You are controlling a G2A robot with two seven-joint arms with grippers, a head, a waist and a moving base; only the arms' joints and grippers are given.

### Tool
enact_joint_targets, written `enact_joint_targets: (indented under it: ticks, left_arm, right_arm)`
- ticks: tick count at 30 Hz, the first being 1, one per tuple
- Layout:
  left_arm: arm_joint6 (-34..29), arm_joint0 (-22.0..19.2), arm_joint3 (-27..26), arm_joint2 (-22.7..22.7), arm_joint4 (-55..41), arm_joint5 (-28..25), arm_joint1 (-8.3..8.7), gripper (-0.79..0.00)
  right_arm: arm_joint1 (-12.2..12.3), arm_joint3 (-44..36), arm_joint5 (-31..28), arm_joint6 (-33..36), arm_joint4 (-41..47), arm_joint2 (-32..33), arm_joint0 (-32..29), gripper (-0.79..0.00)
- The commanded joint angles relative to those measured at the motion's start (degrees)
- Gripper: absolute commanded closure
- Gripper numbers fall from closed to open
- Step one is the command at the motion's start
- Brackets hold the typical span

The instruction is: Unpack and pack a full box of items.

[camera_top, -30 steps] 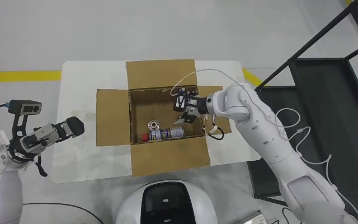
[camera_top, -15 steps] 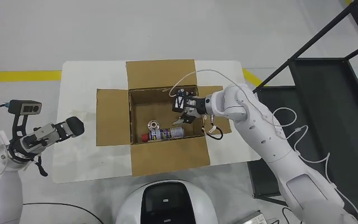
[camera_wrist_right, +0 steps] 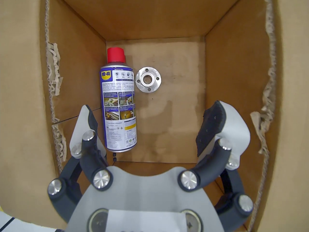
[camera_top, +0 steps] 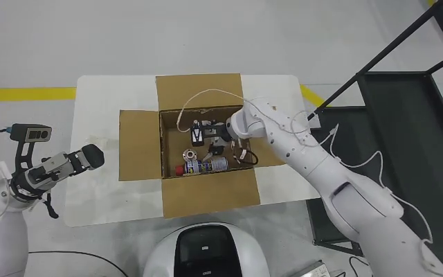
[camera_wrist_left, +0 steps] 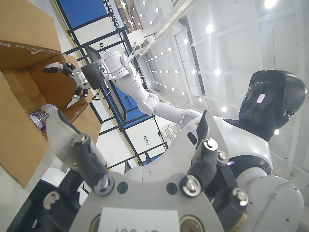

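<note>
At the far left, the left gripper [camera_top: 91, 156] hangs over the left margin of the white table [camera_top: 104, 104], well apart from everything else. Its fingers stand spread with nothing between them, as its own wrist view [camera_wrist_left: 129, 115] shows.

Next comes the cardboard box [camera_top: 138, 145], with all four flaps folded out flat and torn corrugated edges along its rim [camera_wrist_right: 272, 78].

Inside, the spray can [camera_top: 205, 166] lies on its side on the box floor, against the wall nearest the robot. Seen from the right wrist, the can [camera_wrist_right: 119, 105] has its base end just beside one finger of the right gripper and its red cap [camera_wrist_right: 116, 54] pointing away, ahead of the tool. Its label is blue at the cap end, with a yellow-lettered logo and a row of small round icons. Below that sit panels of small photos and a yellow band of fine print too small to make out.

A round metal flange [camera_wrist_right: 148, 79] with a centre bore and small bolt holes lies flat ahead of the fingertips, just beside the can near its cap.

The right gripper [camera_wrist_right: 150, 112] is over the box's opening, jaws wide apart and gripping nothing.
</note>
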Motion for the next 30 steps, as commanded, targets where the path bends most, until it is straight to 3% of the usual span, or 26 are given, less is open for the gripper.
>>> enact_joint_targets:
  ticks: [1, 14, 30]
  left_arm:
    - [0.00, 0.00, 0.00, 0.00, 0.00, 0.00, 0.00, -0.785]
    - [0.00, 0.00, 0.00, 0.00, 0.00, 0.00, 0.00, -0.785]
    - [0.00, 0.00, 0.00, 0.00, 0.00, 0.00, 0.00, -0.785]
  right_arm:
    - [-1.32, 2.76, 0.79, -0.16, -0.50, -2.16, 1.08, -0.785]
    - [-9.13, 17.54, -0.35, -3.92, -2.70, -10.59, 5.84, -0.785]
    - [-16.46, 30.75, 0.20, -7.03, -4.31, -14.72, 7.59, -0.785]
